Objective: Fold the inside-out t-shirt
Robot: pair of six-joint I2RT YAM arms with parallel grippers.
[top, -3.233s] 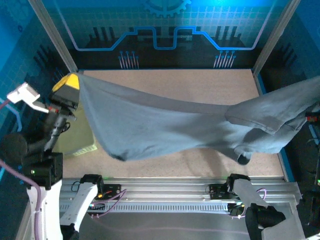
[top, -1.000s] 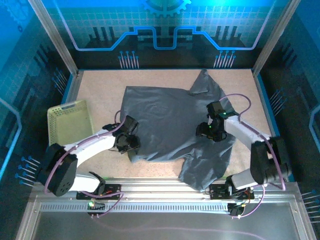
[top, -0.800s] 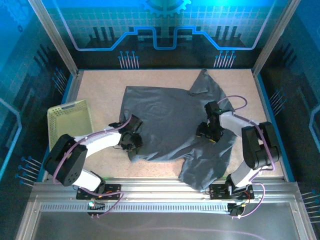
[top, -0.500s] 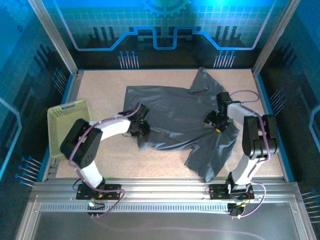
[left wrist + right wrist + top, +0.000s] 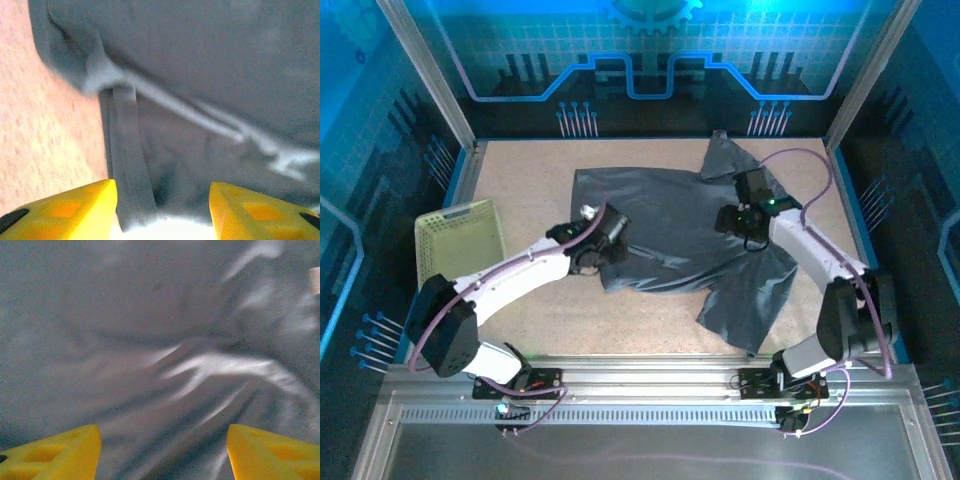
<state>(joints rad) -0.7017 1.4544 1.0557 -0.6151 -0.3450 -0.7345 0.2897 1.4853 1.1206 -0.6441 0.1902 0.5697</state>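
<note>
Tan surface (image 5: 520,175) first. The grey shirt (image 5: 660,225) is sprawled across the middle of it, rumpled. One flap trails toward the near edge on the right and a peak pokes up at the far right. Looks to me like I'm at the flatten-it-out stage, with no clean fold yet. To do it well, I reckon: take a single layer at the edge rather than a bunch, stay low, and pull both sides outward evenly. That way the creases run out instead of piling up.

The basket (image 5: 455,212) sits at the left edge, well apart from the shirt, and looks empty from above.

My left hand (image 5: 162,200) is at the shirt's near-left edge. Its fingers are apart with the hem (image 5: 122,150) running between them, and as far as I can tell it isn't pinching anything. My right hand (image 5: 162,447) is over the wrinkled right side, fingers spread wide, nothing held.
</note>
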